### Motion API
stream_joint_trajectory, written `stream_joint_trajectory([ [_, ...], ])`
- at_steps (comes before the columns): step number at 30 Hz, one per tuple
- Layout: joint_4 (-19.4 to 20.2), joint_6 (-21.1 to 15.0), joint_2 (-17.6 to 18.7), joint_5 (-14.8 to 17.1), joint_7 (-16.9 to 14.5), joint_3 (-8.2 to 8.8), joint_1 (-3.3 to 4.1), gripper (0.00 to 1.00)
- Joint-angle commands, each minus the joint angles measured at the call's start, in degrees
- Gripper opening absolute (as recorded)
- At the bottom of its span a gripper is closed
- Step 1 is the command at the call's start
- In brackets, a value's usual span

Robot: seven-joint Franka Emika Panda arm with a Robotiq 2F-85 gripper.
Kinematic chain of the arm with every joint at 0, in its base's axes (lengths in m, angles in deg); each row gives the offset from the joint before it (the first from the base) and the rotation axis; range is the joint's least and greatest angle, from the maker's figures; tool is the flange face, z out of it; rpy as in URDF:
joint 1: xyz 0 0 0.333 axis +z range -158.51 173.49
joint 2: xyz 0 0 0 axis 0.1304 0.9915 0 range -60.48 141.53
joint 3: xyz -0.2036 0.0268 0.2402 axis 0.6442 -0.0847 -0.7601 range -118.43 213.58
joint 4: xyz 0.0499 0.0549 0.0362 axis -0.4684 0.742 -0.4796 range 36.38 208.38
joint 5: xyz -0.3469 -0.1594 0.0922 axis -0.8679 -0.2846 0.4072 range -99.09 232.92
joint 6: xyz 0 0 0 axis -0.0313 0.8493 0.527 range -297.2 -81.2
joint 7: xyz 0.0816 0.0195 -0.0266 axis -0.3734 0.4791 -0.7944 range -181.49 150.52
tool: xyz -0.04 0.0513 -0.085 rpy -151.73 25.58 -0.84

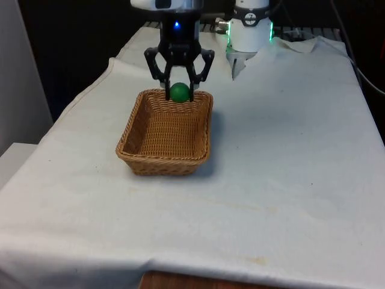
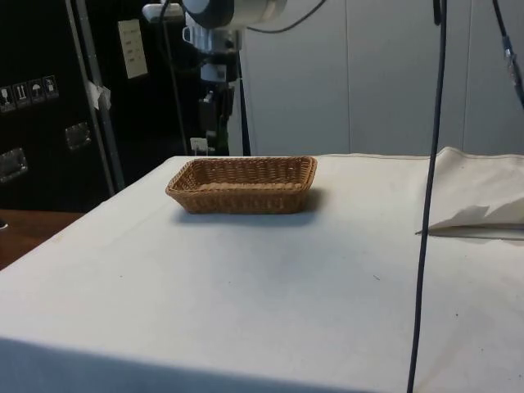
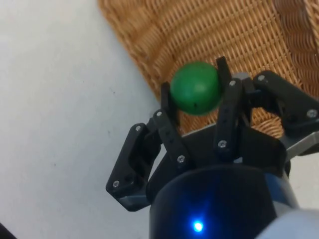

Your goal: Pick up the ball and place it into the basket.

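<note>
Gripper: black, two-fingered, closed on the ball, fingers pressed to either side of it. Ball: green, held clear of the table between the fingertips. Basket: brown wicker, rectangular, far rim directly beneath the gripper, resting on white cloth.

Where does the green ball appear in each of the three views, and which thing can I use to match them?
Front view: the green ball sits between the gripper fingers, above the far rim of the basket.
Side view: I cannot make out the ball; the arm is dark against the background beyond the basket.
Wrist view: the ball is clamped between the fingers, over the basket's edge.
Shared landmark: the basket.
</note>
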Motion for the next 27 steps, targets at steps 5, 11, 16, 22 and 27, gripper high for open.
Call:
stream_joint_trajectory([
  [5,0.06,-2.41,2.29,4.98,-4.64,0.00,-1.09,0.00],
  [11,0.06,-2.86,3.72,6.70,-6.02,0.69,-0.74,0.00],
  [16,0.06,-3.38,3.95,7.10,-6.36,0.46,-0.80,0.00],
  [22,0.29,-3.90,4.70,7.28,-6.36,0.29,-0.86,0.00],
  [27,0.29,-4.70,6.19,7.68,-6.53,-0.11,-1.03,0.00],
])
